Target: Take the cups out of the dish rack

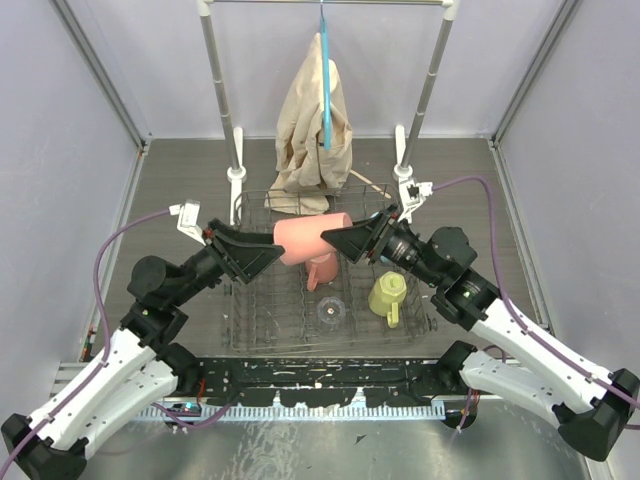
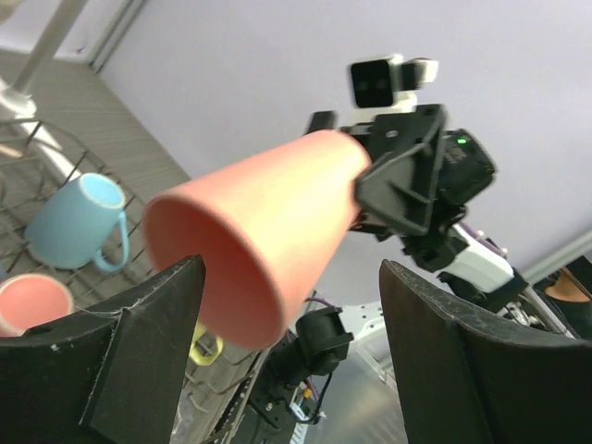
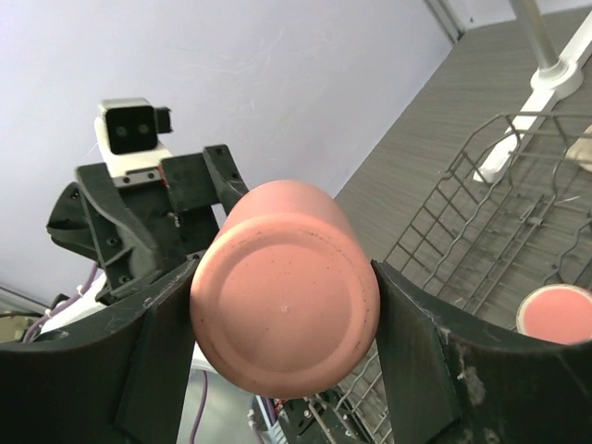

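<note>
Top external view: a salmon-pink tapered cup [image 1: 303, 240] lies on its side in the air above the far half of the dark wire dish rack [image 1: 262, 338], between the two arms. The right claw [image 1: 336, 240] is closed on the cup's base end. In the right wrist view both its fingers [image 3: 159, 351] press against the sides of the round base [image 3: 285, 314]. The left claw [image 1: 270, 254] is spread wide. In the left wrist view the cup's open rim [image 2: 213, 268] sits between its fingers [image 2: 153, 356], close to one finger and well apart from the other, and I cannot tell whether it touches the near one.

Down in the rack a salmon-pink mug [image 1: 320, 270] stands under the held cup, with a clear glass [image 1: 331, 312] nearer the arms and a pale yellow mug [image 1: 388, 295] near the rack's right edge. A light blue mug [image 2: 79, 222] shows clearly only in the left wrist view.

The rack's far edge is just beside the feet of the silver clothes rail with beige cloth [image 1: 315, 120]. A strip of grey table [image 1: 180, 190] shows between each side edge of the rack and the walls.
</note>
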{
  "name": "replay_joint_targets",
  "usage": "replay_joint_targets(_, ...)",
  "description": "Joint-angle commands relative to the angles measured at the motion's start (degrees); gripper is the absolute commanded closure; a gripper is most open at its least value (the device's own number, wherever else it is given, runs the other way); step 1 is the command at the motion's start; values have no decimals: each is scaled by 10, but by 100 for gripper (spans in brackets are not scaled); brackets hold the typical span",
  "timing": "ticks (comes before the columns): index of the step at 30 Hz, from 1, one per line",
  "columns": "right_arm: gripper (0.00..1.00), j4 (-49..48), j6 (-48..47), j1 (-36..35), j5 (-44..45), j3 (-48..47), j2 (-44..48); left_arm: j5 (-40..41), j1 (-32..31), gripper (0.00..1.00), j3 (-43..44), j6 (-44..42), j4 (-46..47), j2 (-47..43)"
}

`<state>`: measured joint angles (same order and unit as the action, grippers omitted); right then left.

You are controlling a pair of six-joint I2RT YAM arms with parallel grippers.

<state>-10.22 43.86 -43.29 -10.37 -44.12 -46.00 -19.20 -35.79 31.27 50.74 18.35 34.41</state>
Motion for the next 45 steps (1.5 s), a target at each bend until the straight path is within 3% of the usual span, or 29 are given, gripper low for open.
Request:
replay_joint_targets(1, 99, -91, 38, -1, -36, 5, -14, -53, -2, 20, -6, 28, 87, 11)
replay_joint_targets(6, 99, -110, 51, -1, -41, 12, -22, -74, -2, 46, -10, 50, 122, 29)
replay_joint_targets(10, 99, -126, 58, -1, -48, 16, -25, -86, -2, 50, -11, 57, 128, 39)
replay_joint_targets(22, 98, -156, 76, -1, -62, 30, -37, -77, -2, 100, -10, 74, 130, 26)
replay_joint_targets(24, 86, -153, 74, -1, -55, 33, -34, -70, -2, 100, -5, 69, 112, 16)
replay_joint_targets(25, 70, -150, 73, -1, -52, 35, -31, -66, -2, 100, -4, 67, 104, 11)
replay_joint_targets(26, 41, -145, 71, -1, -45, 37, -26, -63, -2, 100, -3, 65, 97, 5)
replay_joint_targets(28, 25, -136, 69, -1, -33, 42, -17, -57, -2, 100, 3, 57, 81, -7)
replay_joint_targets(31, 13, -116, 56, -1, -16, 46, -2, -43, -2, 100, 18, 37, 42, -26)
replay_joint_targets(34, 8, -85, 38, -1, 3, 44, 13, -25, -2, 100, 39, 11, -9, -44)
replay_joint_targets(38, 5, -37, 6, -1, 33, 40, 39, 26, -1, 100, 90, -47, -142, -62)
replay_joint_targets(45, 5, 90, -68, -1, 113, 19, 96, 291, -2, 100, 246, -133, -464, -35)
